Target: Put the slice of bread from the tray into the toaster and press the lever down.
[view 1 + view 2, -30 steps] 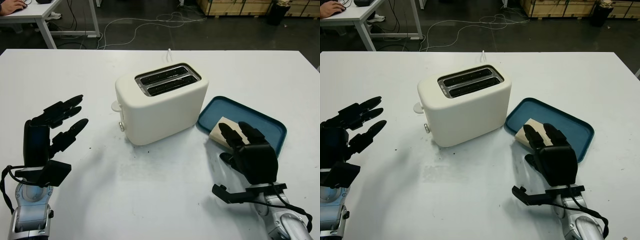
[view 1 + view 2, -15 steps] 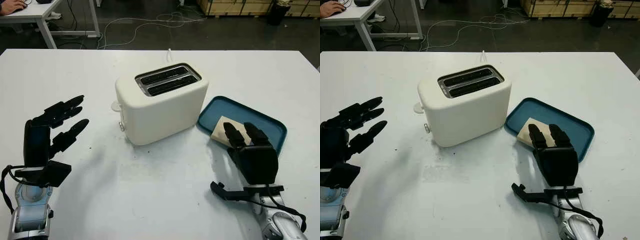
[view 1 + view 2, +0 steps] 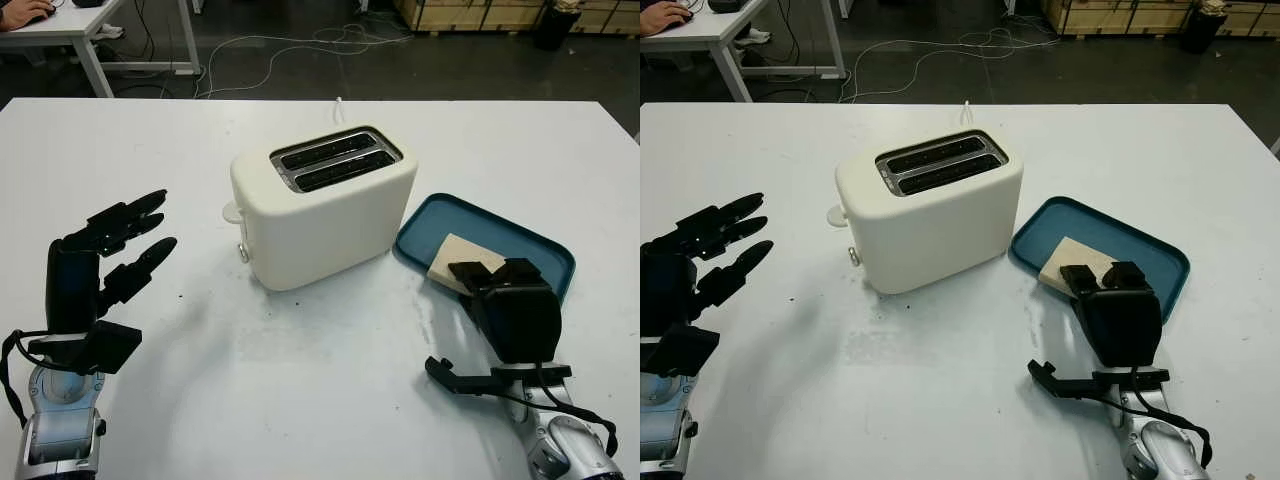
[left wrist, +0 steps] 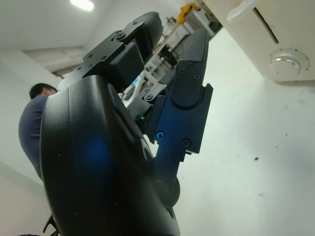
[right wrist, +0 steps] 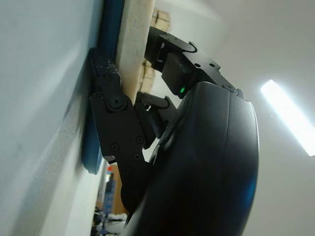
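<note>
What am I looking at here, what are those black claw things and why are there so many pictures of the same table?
This is a humanoid robot with two black three-finger hands. The two wide pictures come from the two eyes of a camera on its head, looking down at a white table. The two tilted close-ups come from cameras at its wrists. On the table stand a cream toaster with two empty slots and a blue tray holding a slice of bread. The right hand is at the tray's near edge with its fingers curled onto the slice; the right wrist close-up shows the bread pinched between fingers, but it has not left the tray. The left hand is open, above the table to the toaster's left, holding nothing.
</note>
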`<state>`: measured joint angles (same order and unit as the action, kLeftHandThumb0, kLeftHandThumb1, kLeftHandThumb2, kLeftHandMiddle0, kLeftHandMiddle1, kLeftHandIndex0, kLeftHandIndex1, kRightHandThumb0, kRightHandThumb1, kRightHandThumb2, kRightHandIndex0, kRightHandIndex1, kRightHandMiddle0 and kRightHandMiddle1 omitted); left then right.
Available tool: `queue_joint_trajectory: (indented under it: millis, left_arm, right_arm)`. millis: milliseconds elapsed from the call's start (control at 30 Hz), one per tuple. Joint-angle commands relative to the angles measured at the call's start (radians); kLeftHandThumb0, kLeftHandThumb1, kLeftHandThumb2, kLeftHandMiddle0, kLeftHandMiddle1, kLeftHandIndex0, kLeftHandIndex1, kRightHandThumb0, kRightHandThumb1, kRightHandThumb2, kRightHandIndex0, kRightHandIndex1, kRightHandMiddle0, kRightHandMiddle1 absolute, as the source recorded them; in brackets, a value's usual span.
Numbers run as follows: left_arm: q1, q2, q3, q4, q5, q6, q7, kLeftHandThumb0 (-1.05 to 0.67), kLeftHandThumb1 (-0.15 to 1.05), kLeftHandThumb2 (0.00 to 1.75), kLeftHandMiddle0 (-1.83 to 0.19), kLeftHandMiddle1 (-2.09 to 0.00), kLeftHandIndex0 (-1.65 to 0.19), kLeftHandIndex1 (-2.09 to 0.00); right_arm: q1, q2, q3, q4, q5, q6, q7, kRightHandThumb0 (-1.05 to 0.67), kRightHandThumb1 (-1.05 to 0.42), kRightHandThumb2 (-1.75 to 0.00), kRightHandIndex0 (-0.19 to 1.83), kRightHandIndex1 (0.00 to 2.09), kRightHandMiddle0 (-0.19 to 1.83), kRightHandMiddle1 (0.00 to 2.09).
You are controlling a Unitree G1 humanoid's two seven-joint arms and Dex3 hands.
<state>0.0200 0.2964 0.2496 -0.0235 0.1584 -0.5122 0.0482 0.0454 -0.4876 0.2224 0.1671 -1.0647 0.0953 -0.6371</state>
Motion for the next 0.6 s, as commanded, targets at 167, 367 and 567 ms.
queue_joint_trajectory:
  millis: [167, 367, 567]
  left_arm:
    - [-0.009, 0.01, 0.0, -0.007, 0.023, -0.003, 0.008, -0.35, 0.92, 0.02, -0.99, -0.01, -0.79, 0.0]
    - [-0.01, 0.011, -0.001, 0.002, 0.016, -0.007, 0.003, -0.35, 0.92, 0.02, -0.99, -0.01, -0.78, 0.0]
    - [-0.011, 0.011, -0.003, 0.003, 0.021, -0.002, 0.005, -0.36, 0.92, 0.02, -0.99, -0.01, -0.79, 0.0]
  right_arm:
    - [-0.011, -0.014, 0.002, 0.034, 0.059, -0.073, -0.029, -0.47, -0.92, -0.11, 0.83, 1.75, 0.62, 1.66]
    - [-0.023, -0.019, -0.012, 0.045, 0.117, -0.153, -0.076, -0.45, -0.92, -0.15, 0.76, 1.74, 0.67, 1.37]
    - [-0.068, -0.035, -0.076, 0.05, 0.22, -0.271, -0.094, -0.43, -0.92, -0.17, 0.88, 0.89, 0.97, 0.35]
